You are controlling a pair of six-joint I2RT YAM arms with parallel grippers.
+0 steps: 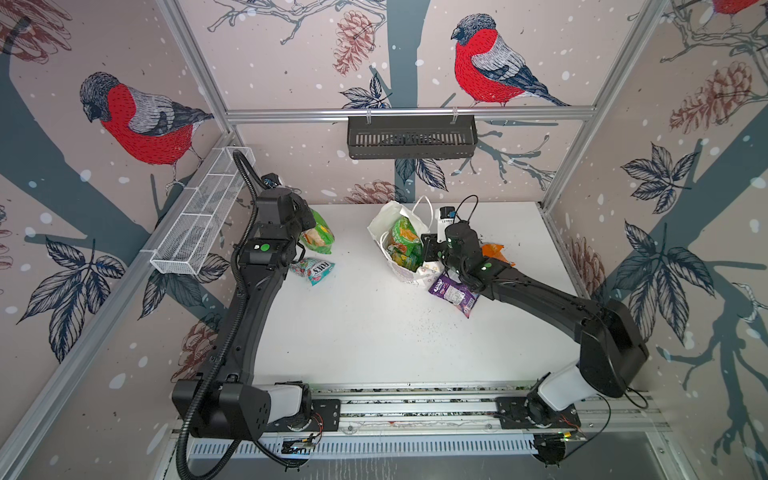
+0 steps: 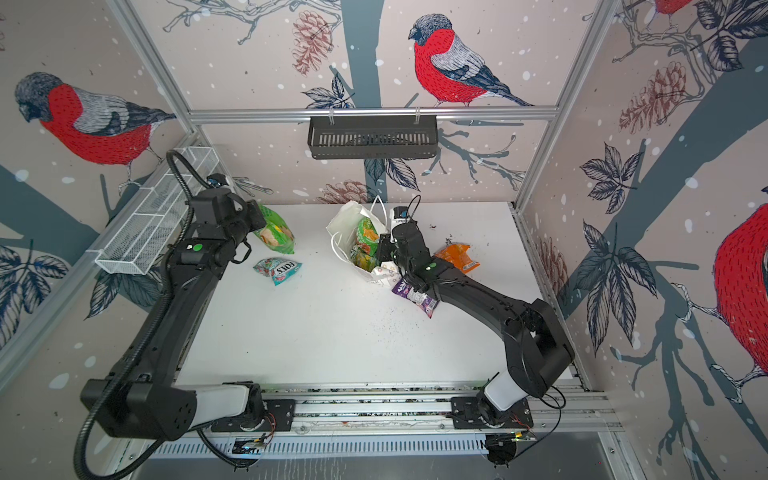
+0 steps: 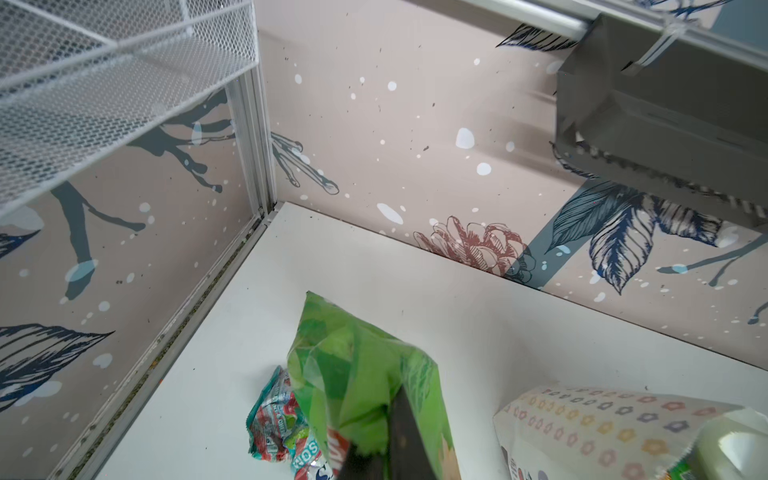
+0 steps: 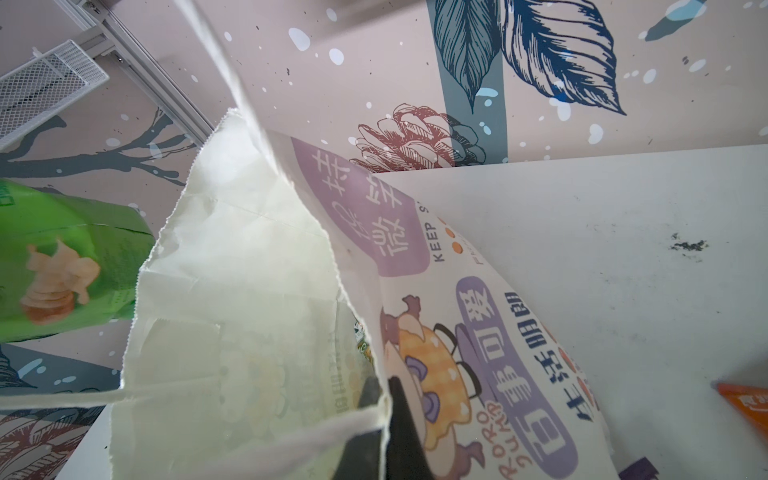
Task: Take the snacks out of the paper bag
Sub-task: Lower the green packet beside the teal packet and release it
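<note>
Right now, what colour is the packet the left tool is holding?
Bright green chip bag, printed with pale crisps; clearest in the right wrist view.

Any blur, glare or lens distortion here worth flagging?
In both top views, wide-angle perspective splays the frame posts; light is even, shadows soft, no glare. In the left wrist view, the black basket is smeared and the green chip bag soft. In the right wrist view, the paper bag interior near the lens is out of focus.

1. Robot test cell (lab rig, no home): aluminium frame (image 1: 407, 113) with bird-print wall panels (image 1: 291, 62).
2. Left arm (image 1: 249, 299) and right arm (image 1: 540, 291) bolted to a base rail (image 1: 415, 400).
3. Black tray (image 1: 411, 141) hangs beyond the right gripper (image 4: 384, 399).
</note>
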